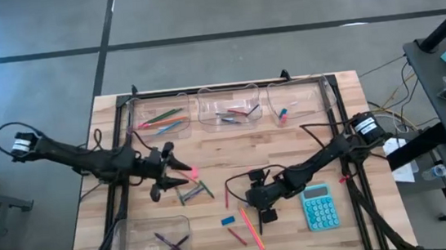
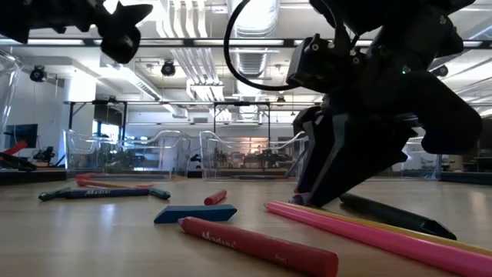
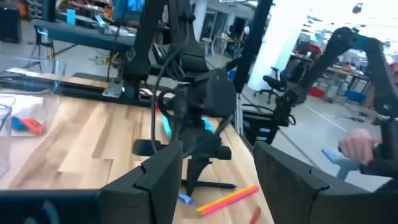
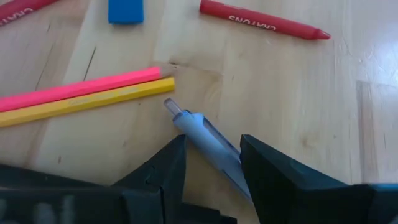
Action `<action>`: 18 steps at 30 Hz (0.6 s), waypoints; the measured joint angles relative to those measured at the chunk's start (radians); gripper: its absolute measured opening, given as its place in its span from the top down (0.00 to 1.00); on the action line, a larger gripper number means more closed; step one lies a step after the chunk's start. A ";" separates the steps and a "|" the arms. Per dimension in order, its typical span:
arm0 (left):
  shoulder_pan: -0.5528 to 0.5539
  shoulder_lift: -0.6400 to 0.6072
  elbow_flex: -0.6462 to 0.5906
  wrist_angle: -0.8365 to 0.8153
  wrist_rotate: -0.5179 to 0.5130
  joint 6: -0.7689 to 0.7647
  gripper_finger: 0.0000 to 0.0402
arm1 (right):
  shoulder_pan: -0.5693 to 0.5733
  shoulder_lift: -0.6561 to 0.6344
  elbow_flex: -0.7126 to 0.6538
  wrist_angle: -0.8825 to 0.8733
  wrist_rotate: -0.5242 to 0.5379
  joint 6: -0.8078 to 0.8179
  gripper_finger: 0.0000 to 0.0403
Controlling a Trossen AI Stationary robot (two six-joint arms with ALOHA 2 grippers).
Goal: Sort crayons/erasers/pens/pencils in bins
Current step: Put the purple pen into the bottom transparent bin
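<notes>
My right gripper points down at the table's middle near side, open. Its fingers stand on either side of a grey-blue pen that lies flat on the wood. A pink pencil and a yellow pencil lie side by side just beyond the pen's tip. A blue eraser and a red crayon lie farther off. My left gripper hovers open and level over the table's left half, holding nothing, beside a pink eraser and some crayons. My right gripper comes at the pen from above on a slant, fingers across its barrel. The pen rests on the table. The barrel runs under one finger, and I cannot tell whether either finger touches it.
Three clear bins line the far edge, holding pencils, pens and erasers. A fourth bin with dark crayons stands at the near left. A teal calculator lies right of my right gripper. A red stick lies mid-table.
</notes>
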 joint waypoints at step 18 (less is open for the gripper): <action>-0.001 0.030 -0.030 0.086 -0.128 0.011 0.54 | -0.001 0.005 -0.001 0.000 0.000 0.012 0.84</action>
